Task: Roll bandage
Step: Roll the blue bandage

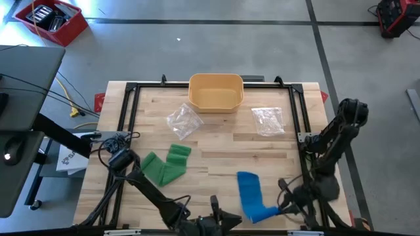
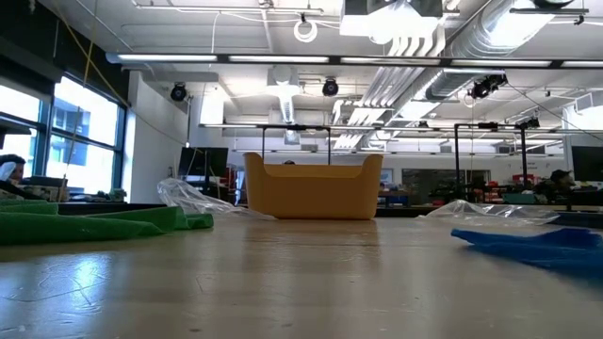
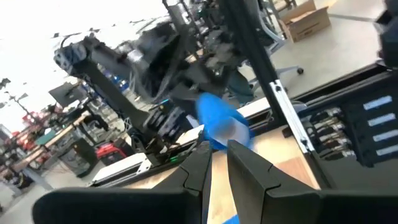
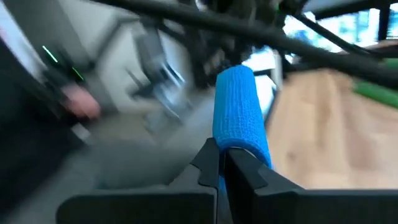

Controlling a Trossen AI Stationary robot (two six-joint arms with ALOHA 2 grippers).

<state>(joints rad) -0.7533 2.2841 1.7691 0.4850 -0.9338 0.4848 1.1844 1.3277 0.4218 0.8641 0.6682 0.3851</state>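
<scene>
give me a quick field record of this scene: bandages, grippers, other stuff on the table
blue bandage: partly unrolled strip at the table's near edge, rolled end in the right gripper
right gripper: shut on the blue bandage
left gripper: near the table's front edge, fingers nearly together, holding nothing visible
green bandage: loose on the table's left part, untouched
tan bin: far edge, centre
plastic wrappers: two, in front of the bin
table: wooden

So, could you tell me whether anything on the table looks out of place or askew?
Nothing looks damaged or spilled. The green bandage lies unrolled and crumpled near the left arm, and two empty clear plastic wrappers lie loose in front of the yellow bin. The blue bandage trails partly unrolled from the right gripper, which is shut on its rolled end.
</scene>
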